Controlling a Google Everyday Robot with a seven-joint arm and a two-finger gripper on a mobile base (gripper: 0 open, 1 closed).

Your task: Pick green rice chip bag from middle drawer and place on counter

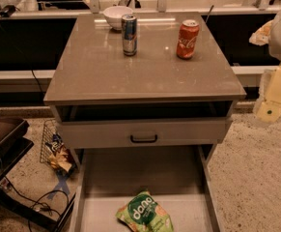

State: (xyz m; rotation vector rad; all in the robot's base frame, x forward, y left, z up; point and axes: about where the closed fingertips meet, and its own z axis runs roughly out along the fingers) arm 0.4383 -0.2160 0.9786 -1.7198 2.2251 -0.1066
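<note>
The green rice chip bag (pixel 145 214) lies flat on the floor of the open middle drawer (pixel 140 173), near its front edge and slightly right of centre. The drawer is pulled out toward me, below the counter (pixel 96 66). My gripper (pixel 273 100) hangs at the far right edge of the view, beside the counter's right front corner. It is well above and to the right of the bag and holds nothing that I can see.
On the counter stand a white bowl (pixel 117 17), a blue-silver can (pixel 129 35) and an orange-red can (pixel 187 39). A drawer front with a black handle (pixel 143 138) sits above the open drawer. A crumpled yellow-and-blue wrapper (pixel 58 153), cables and a dark tray (pixel 2 132) are on the left.
</note>
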